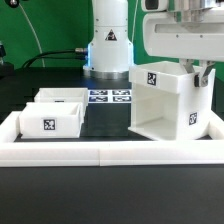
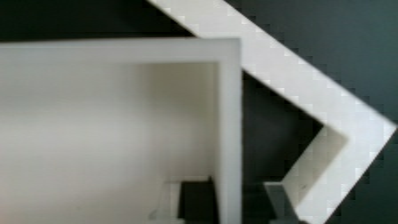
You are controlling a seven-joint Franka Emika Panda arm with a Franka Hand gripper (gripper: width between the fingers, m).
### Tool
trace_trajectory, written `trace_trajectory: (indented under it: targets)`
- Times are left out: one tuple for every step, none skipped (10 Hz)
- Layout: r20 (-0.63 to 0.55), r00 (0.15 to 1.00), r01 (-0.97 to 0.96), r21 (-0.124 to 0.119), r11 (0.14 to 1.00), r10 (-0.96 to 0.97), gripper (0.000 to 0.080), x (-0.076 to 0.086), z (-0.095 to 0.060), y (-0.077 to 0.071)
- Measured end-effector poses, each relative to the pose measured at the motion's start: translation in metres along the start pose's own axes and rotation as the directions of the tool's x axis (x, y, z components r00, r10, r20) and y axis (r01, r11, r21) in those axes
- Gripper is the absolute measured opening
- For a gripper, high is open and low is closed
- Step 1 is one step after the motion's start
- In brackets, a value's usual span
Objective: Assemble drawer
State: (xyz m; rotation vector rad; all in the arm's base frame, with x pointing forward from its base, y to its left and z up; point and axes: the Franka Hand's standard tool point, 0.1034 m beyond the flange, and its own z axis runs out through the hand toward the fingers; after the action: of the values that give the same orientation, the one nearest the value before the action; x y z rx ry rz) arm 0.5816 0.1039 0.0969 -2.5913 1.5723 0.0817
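The white box casing (image 1: 162, 102) stands on the black table at the exterior view's right, open side to the front, with a square marker on its top. My gripper (image 1: 201, 72) comes down over its right wall. In the wrist view the gripper (image 2: 228, 192) straddles that thin wall (image 2: 226, 120), with a dark pad pressed against each side, so it is shut on the wall. The casing's hollow inside (image 2: 98, 130) fills much of that view. Two small open-top trays sit at the exterior view's left, one in front (image 1: 50, 122) and one behind (image 1: 63, 97).
The low white border rail (image 1: 110, 152) runs along the front and both sides and also shows in the wrist view (image 2: 294, 70) close beside the casing. The marker board (image 1: 108, 97) lies at mid-back. The arm's white base (image 1: 108, 45) stands behind it.
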Motion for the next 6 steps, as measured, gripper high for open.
trace_trajectory:
  targets:
    - [0.010, 0.995, -0.101, 0.001, 0.995, 0.101, 0.0038, 0.0009, -0.0004, 0.0009]
    - [0.017, 0.979, -0.203, 0.001, 0.979, 0.203, 0.0038, 0.0016, -0.0007, 0.0018]
    - [0.018, 0.970, -0.243, 0.003, 0.970, 0.242, 0.0038, 0.0015, -0.0008, 0.0013]
    - [0.020, 0.957, -0.291, 0.002, 0.957, 0.291, 0.0038, 0.0022, -0.0009, 0.0015]
    - [0.023, 0.950, -0.313, 0.003, 0.950, 0.313, 0.0038, 0.0024, -0.0009, 0.0015]
    - [0.025, 0.931, -0.365, 0.002, 0.931, 0.365, 0.0038, 0.0028, -0.0009, 0.0016]
